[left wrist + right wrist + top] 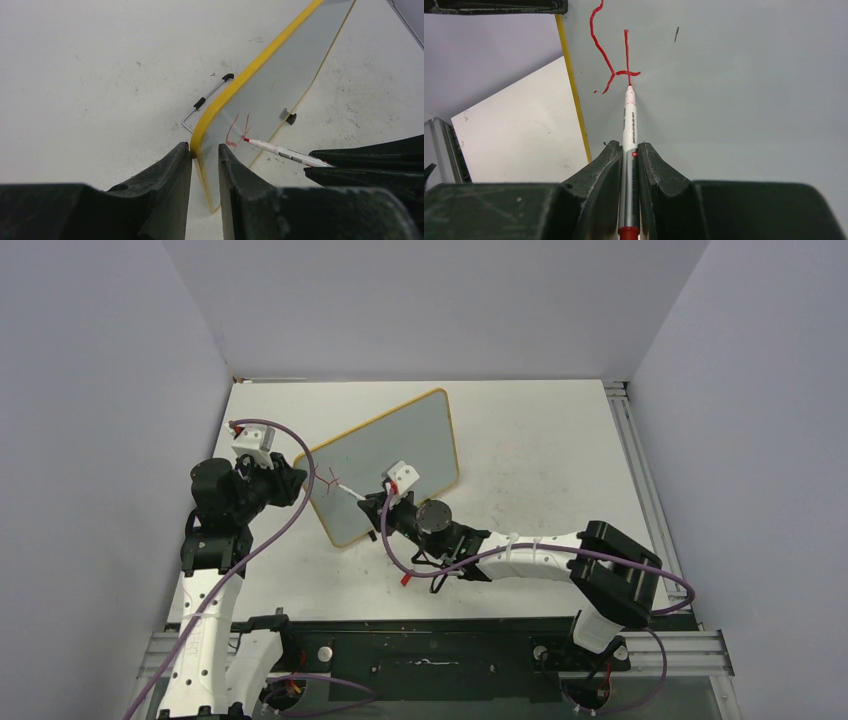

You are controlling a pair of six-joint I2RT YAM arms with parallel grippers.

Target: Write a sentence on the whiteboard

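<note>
The whiteboard (400,435), propped mid-table, is clamped by its edge in the left gripper (205,152); thin and light, it is judged easily tipped. The marker (629,125) is pinched in the right gripper (629,150), tip at the barely begun sentence (626,52).

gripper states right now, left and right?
left gripper: closed on the whiteboard, at its yellow edge.
right gripper: closed on the marker.

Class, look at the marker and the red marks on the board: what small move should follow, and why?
Probably lift the marker tip slightly and shift it away from the yellow frame onto bare whiteboard. Only two red letters stand there, the tip rests at the second's foot, and the left gripper clamps the board's edge.
</note>
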